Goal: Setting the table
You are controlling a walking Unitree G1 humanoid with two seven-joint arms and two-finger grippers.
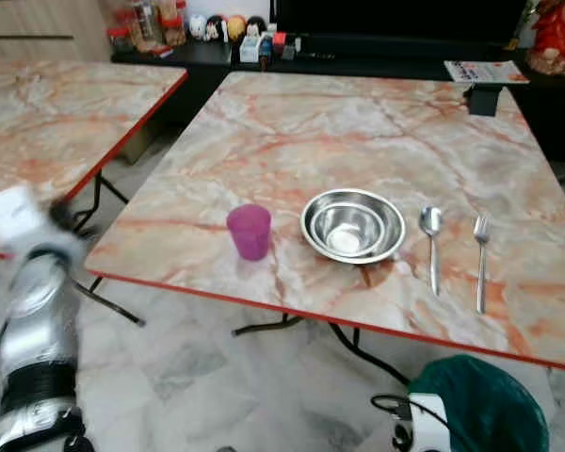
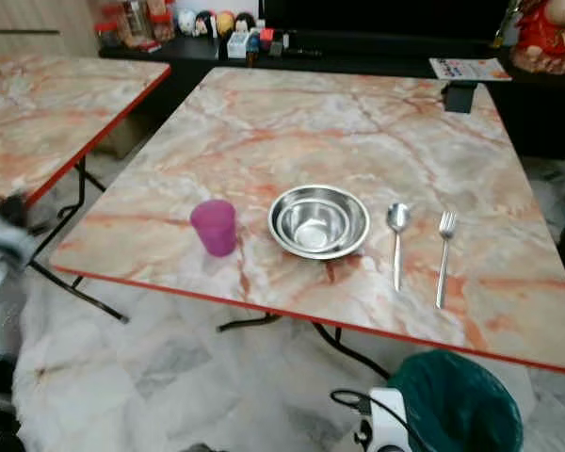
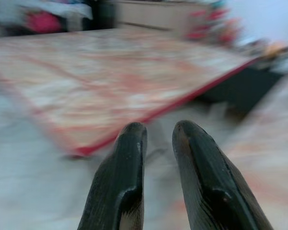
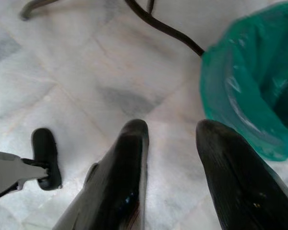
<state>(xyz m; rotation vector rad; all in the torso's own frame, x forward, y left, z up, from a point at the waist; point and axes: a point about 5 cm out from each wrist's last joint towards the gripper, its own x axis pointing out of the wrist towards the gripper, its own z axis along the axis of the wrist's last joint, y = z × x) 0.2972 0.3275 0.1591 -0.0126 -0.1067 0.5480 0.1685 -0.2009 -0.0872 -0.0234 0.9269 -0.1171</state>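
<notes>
A: Starting at the left, what is the left hand (image 3: 158, 139) doing?

B: Its silver arm (image 1: 33, 330) hangs blurred beside the near left corner of the desk (image 1: 377, 122), out over the floor (image 1: 198, 377). In the wrist view its two black fingers (image 3: 120, 182) stand a narrow gap apart with nothing between them, and beyond their tips lies a second marble desk (image 1: 56, 113) with a red edge, blurred.

A: And the setting itself?

B: All of it lies to the right of that hand, along the near edge of the desk. First the purple cup (image 1: 250, 231), upright. Just right of it sits the steel bowl (image 1: 353, 226), which looks like one bowl nested in another. Then the spoon (image 1: 431, 245), close beside the bowl, and the fork (image 1: 481, 259) near the spoon, both lying with handles toward the near edge. None of them touch.

A: The right hand (image 4: 170, 132)?

B: It points down at the marble floor, fingers parted wider than the left's, holding nothing. Just past its fingertips stands a green-lined bin (image 4: 252, 81), and a dark desk leg (image 4: 163, 26) curves across the floor ahead.
</notes>
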